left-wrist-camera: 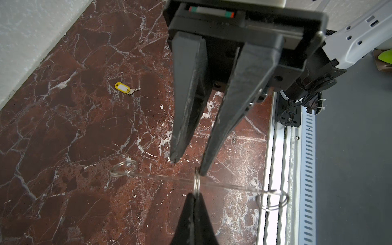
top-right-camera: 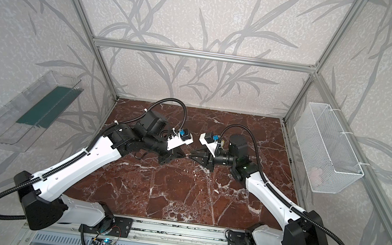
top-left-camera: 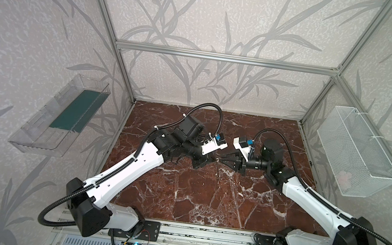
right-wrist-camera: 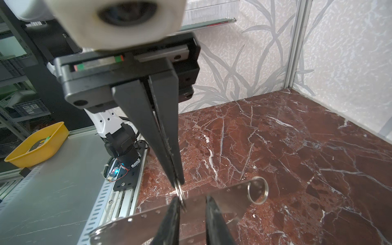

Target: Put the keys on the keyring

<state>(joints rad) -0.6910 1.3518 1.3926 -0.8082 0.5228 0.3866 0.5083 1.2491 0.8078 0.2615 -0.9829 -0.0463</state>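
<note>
Just above the marble table (top-left-camera: 206, 194), the two arms met tip to tip. The left gripper (right-wrist-camera: 178, 182) was clenched on a silver ring (left-wrist-camera: 196, 182) at the rim of the flat piece (right-wrist-camera: 231, 199), apparently so that the glossy, hole-edged plate hung steady in the air. The right gripper (right-wrist-camera: 191, 199) stood with jaws apart astride that same ring, grasping nothing, seemingly poised to take or pry it. The yellow-tagged keyring (left-wrist-camera: 123, 87) lay on the table, well apart from both
</note>
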